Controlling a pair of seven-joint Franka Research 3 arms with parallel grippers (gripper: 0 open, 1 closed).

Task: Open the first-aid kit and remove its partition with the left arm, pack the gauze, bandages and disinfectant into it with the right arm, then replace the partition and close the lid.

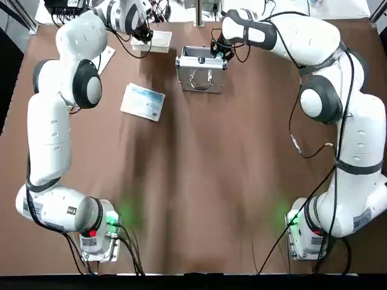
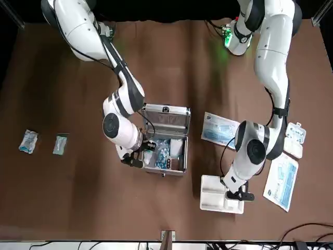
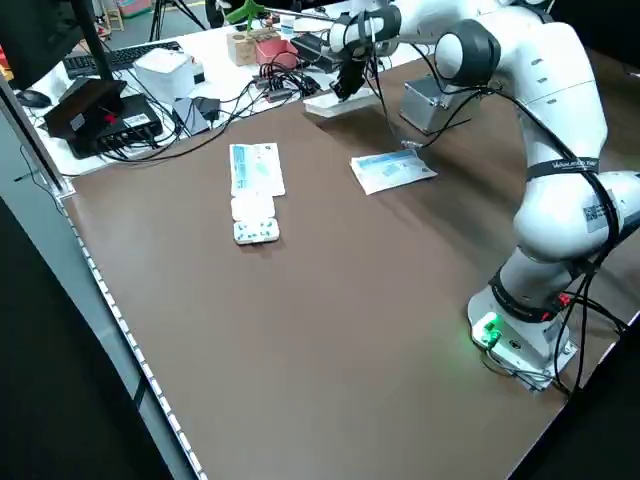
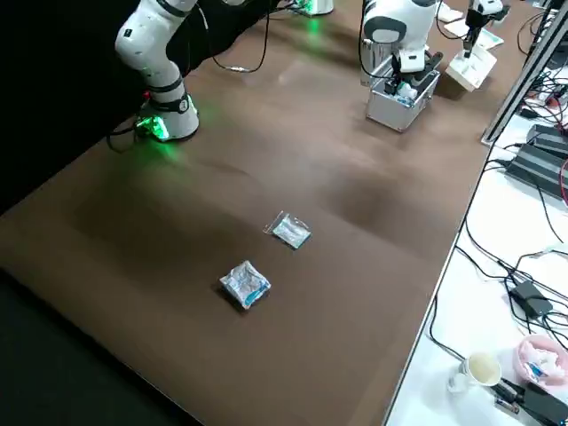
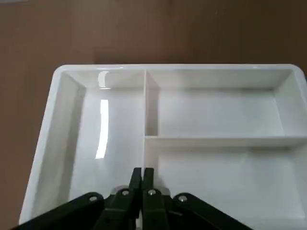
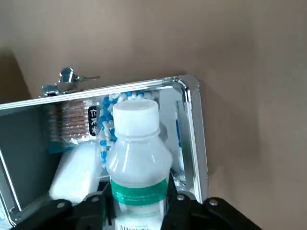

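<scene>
The metal first-aid kit (image 1: 201, 77) stands open at the far middle of the table, its lid (image 2: 166, 115) upright. Inside lie blue-and-white capsules, a white pack and a brown strip. My right gripper (image 6: 140, 199) is shut on the disinfectant (image 6: 136, 158), a white bottle with a green label, held upright just above the kit's rim (image 6: 192, 124). The white partition (image 5: 216, 110) is held just above the table to the kit's left (image 1: 159, 41). My left gripper (image 5: 142, 172) is shut on one of its thin inner walls. Two small packets (image 2: 28, 140) (image 2: 61, 144) lie far to the robot's right.
A blue-and-white flat pack (image 1: 143, 101) lies nearer the robot than the partition. A longer pack (image 2: 282, 182) and a blister tray (image 2: 294, 136) lie near the table's left edge. Cables and boxes (image 3: 100, 110) crowd the white bench beyond the far edge.
</scene>
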